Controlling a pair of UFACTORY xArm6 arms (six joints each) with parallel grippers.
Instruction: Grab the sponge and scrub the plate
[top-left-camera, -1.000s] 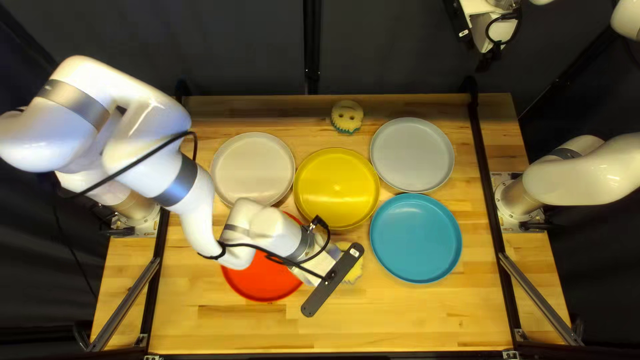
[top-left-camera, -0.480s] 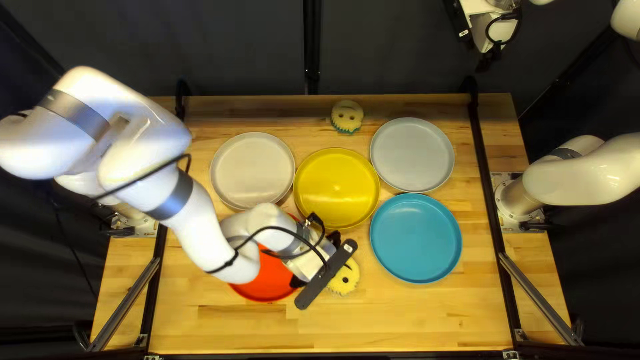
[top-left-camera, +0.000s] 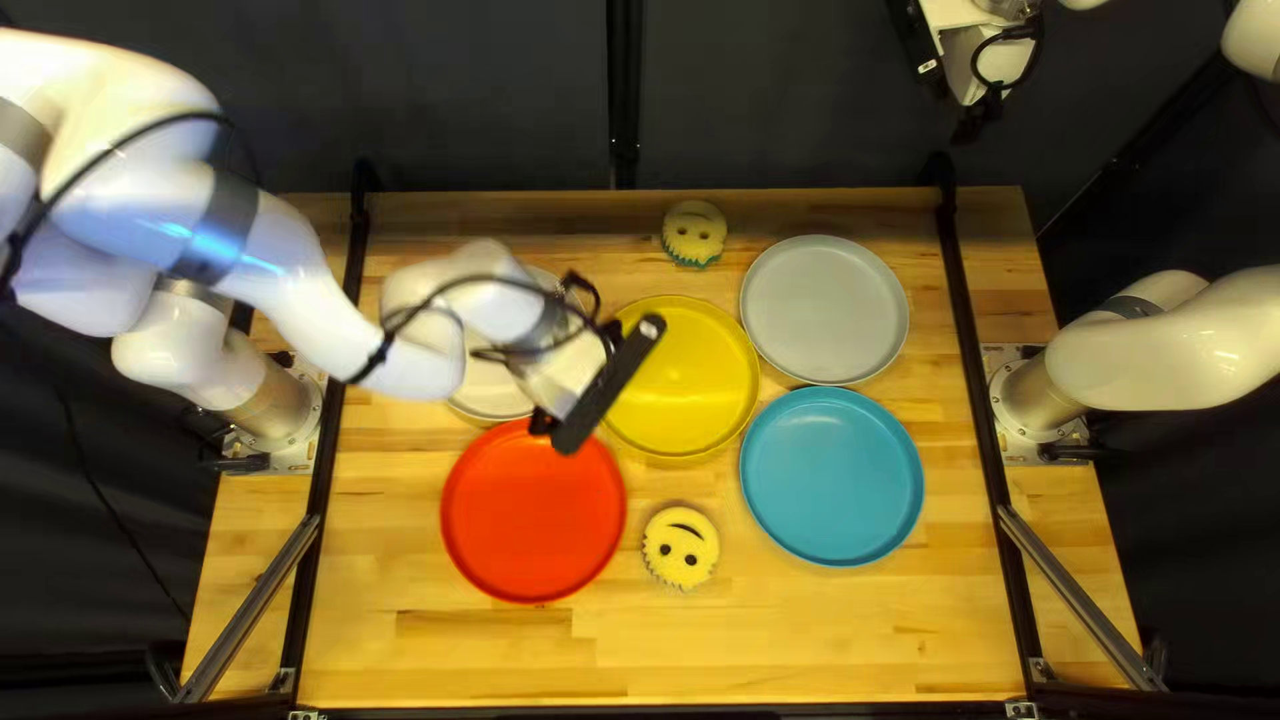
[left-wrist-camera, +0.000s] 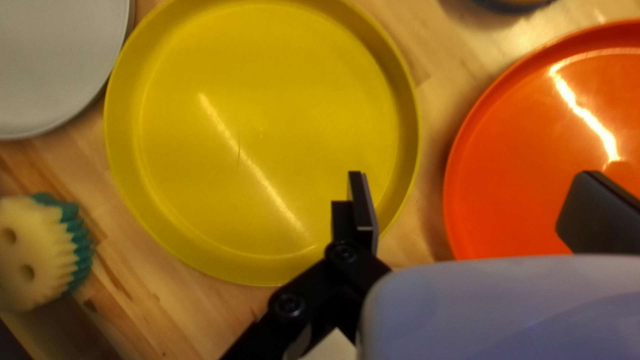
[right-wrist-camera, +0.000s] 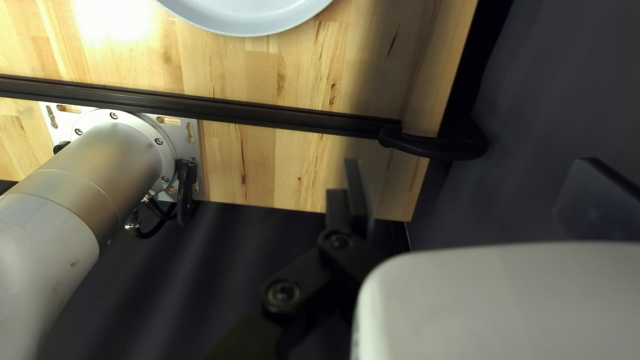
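Left wrist view shows the left gripper spread wide over the yellow plate and the red plate, with nothing held between its fingers. The right gripper is also set wide and empty, off by the table's edge.

Two sponges are seen: the near sponge is laid just beside the red plate, on the side toward the blue plate; the far sponge is placed near the table's far edge, beyond the yellow plate. Which is meant cannot be told.

Either should be found light, soft and springy, not fragile, and its porous sides are unlikely to slip. It is best taken by opposite edges, across its width, with a moderate squeeze. On the far sponge a teal layer is seen low down, probably the stiffer scouring side, so it should be left free below the fingertips. Smooth plates may be pushed about if pressed too hard.
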